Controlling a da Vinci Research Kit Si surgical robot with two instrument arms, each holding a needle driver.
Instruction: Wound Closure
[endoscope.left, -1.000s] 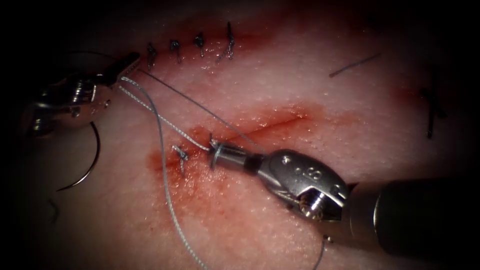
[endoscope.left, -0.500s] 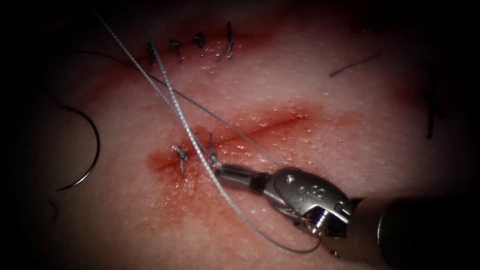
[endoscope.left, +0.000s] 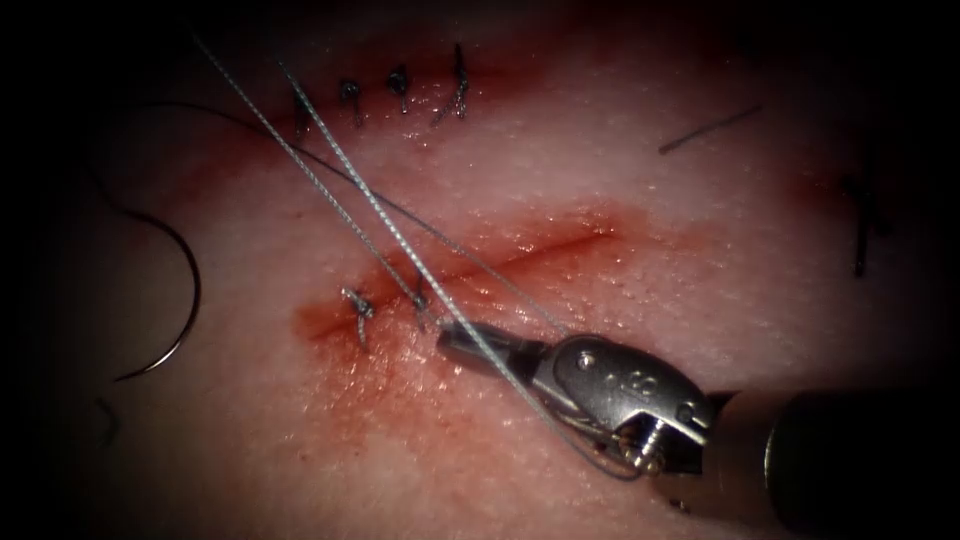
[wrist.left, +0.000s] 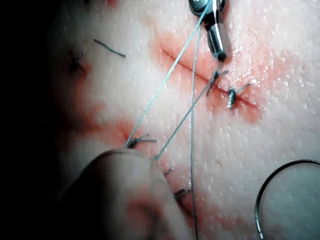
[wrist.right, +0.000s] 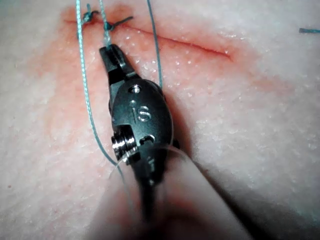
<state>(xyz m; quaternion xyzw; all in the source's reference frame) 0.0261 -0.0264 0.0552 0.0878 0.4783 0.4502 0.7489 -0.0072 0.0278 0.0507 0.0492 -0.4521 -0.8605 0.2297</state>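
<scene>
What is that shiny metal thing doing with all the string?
The right tool has its fingers closed beside the cut in the tissue; I cannot tell if they pinch the thread. Two thread strands run up and to the left, one from a knot on the cut, the other from beside the right tool's wrist. The curved needle lies loose on the tissue, left of the cut, held by nothing. One stitch is tied nearby.

My right tool (endoscope.left: 470, 345): silver metal, dark shaft. Thread (endoscope.left: 380, 215) pale grey-blue w/ braided pattern. Tissue (endoscope.left: 640, 200) pale pink, speckled; red fluid (endoscope.left: 400, 370) round the cut (endoscope.left: 540, 250). Needle (endoscope.left: 180, 300) dark. Stitches (endoscope.left: 400, 90) dark grey.
</scene>
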